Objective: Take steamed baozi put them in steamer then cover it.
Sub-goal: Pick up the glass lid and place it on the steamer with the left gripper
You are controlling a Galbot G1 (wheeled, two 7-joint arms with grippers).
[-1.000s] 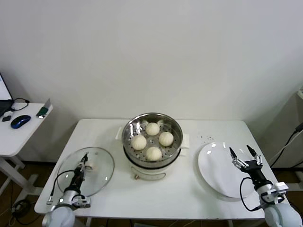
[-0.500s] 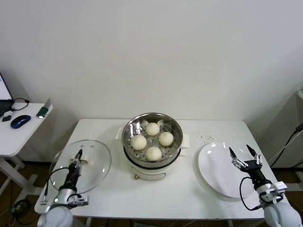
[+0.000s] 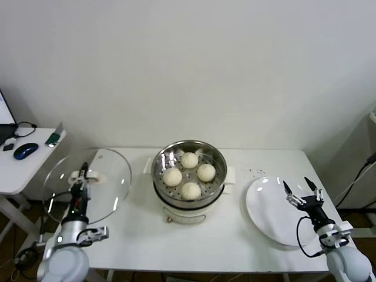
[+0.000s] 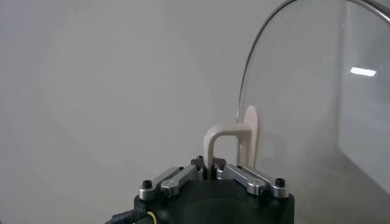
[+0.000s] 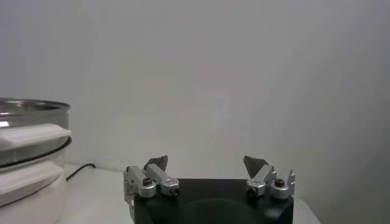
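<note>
Four cream-white steamed baozi (image 3: 189,174) sit on the perforated tray inside the shiny steel steamer (image 3: 218,161) at the table's middle. My left gripper (image 3: 83,173) is shut on the white handle (image 4: 220,143) of the clear glass cover (image 3: 111,176) and holds it lifted and tilted over the table's left end, left of the steamer. The cover's glass (image 4: 317,109) also shows in the left wrist view. My right gripper (image 3: 302,188) is open and empty above the white plate (image 3: 267,214) at the right. The steamer's side (image 5: 27,164) shows in the right wrist view, with my right gripper (image 5: 207,164) open.
A side desk (image 3: 23,167) with a blue mouse (image 3: 25,151) stands left of the table. The wall is close behind the table. The table's front edge (image 3: 194,261) lies near my arms.
My left gripper has lifted the cover off the table and carried it up and to the left, tilting it more upright. The right gripper has hardly moved.
</note>
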